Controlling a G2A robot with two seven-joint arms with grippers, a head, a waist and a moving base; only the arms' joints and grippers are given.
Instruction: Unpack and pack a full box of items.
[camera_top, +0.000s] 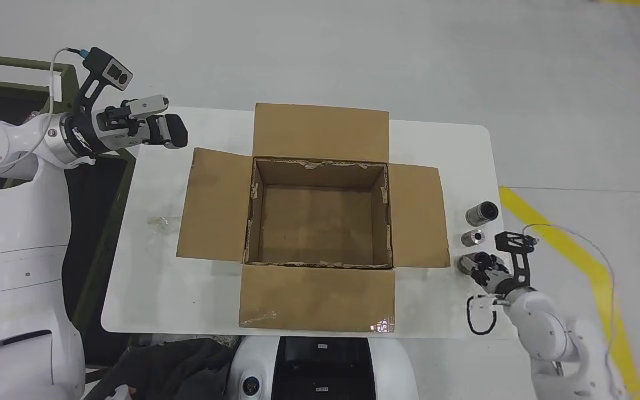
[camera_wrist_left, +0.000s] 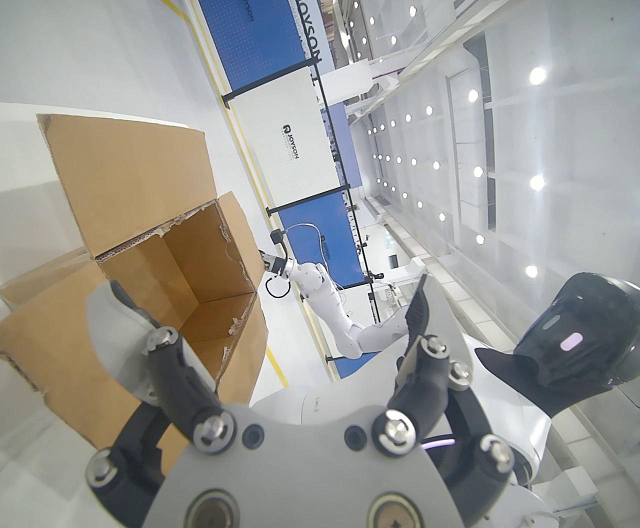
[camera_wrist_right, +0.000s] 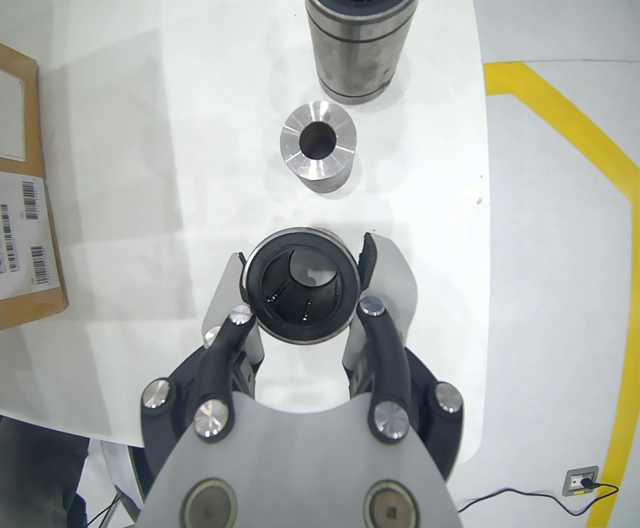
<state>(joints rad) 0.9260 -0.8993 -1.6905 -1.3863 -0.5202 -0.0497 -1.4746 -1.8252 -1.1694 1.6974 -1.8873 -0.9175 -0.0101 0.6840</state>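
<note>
Just off the open cardboard box's (camera_top: 315, 295) right flap, the right gripper's (camera_wrist_right: 304, 257) fingers (camera_wrist_right: 240, 280) clasp a linear bearing (camera_wrist_right: 300, 292) from both sides as it stands upright on the white bench (camera_top: 150, 280), in a row with a steel bushing (camera_wrist_right: 318, 145) and a taller steel cylinder (camera_wrist_right: 357, 50). The bearing is a steel sleeve with a black lining and lines of tiny balls down its bore; a white barcode label (camera_wrist_right: 20, 220) sits on the box flap. Over the bench's far left corner, the left gripper (camera_top: 172, 131) hangs with fingers spread, holding nothing.
</note>
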